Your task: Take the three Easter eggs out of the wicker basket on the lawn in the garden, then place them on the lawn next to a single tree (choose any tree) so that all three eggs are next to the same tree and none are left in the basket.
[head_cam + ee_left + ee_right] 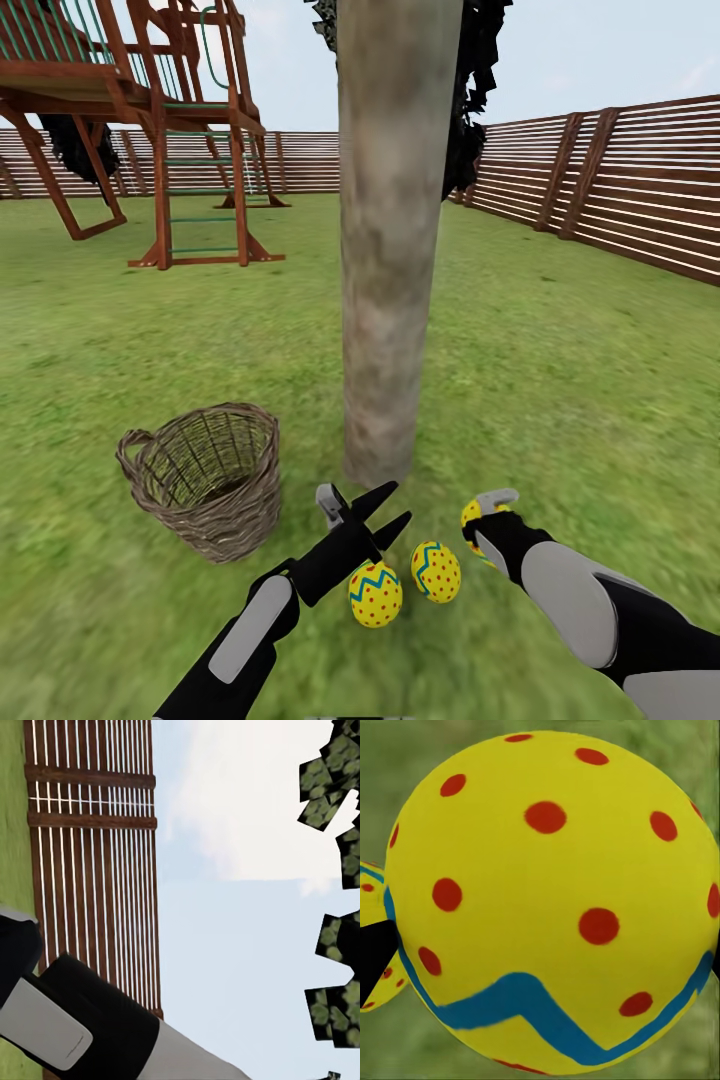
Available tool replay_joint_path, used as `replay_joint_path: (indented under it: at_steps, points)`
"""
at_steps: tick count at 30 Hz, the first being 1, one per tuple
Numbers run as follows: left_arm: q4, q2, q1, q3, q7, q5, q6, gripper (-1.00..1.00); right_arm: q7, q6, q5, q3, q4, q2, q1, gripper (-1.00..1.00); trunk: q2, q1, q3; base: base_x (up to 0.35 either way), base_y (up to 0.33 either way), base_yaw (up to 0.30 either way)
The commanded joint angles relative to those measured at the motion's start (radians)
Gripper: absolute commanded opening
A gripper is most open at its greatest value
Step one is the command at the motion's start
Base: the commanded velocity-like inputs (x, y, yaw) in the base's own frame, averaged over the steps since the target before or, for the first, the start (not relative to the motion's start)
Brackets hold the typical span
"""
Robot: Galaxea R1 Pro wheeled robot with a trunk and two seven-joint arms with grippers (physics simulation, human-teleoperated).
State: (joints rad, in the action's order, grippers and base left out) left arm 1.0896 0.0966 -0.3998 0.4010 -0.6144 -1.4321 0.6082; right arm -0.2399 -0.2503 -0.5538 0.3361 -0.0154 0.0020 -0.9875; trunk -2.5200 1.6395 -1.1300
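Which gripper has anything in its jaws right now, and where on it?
The right gripper is closed on the third Easter egg, jaws on its opposite sides around the middle. The left gripper is open and holds nothing.

Flat, even daylight all round, bright under a pale hazy sky (600, 50), and no clear source for it. Nothing throws a real shadow: the trunk (388, 250) and basket (205, 480) sit on the lawn (560, 380) almost shadowless. No glare. The grass smears into soft blur toward the bottom edge of the head view, and the fence (620, 180) lines bend slightly outward. Close up, the egg (551, 900) looks sharp while the green behind it is a soft wash. The leaves (337, 870) look blocky and jagged.
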Motion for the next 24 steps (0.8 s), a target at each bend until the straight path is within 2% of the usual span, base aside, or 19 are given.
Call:
replay_joint_path:
  at_steps: [1, 4, 24]
  points:
    - [-0.001, 0.000, -0.001, 0.001, 0.000, -0.008, 0.007, 1.00, -0.006, -0.003, -0.006, 0.008, -0.002, 0.000, 0.000, -1.00, 0.000, 0.000, -0.001, 0.000, -0.007, 0.000]
    - [-0.001, 0.000, -0.001, 0.001, 0.001, -0.007, 0.007, 1.00, -0.031, -0.001, -0.006, 0.008, -0.002, 0.000, 0.000, -1.00, -0.001, 0.000, -0.005, 0.000, -0.001, 0.000]
    - [0.001, 0.000, -0.001, 0.002, 0.002, -0.007, 0.001, 1.00, -0.033, 0.057, -0.006, 0.008, 0.002, -0.002, 0.001, -1.00, -0.005, 0.009, -0.082, 0.000, 0.000, 0.000]
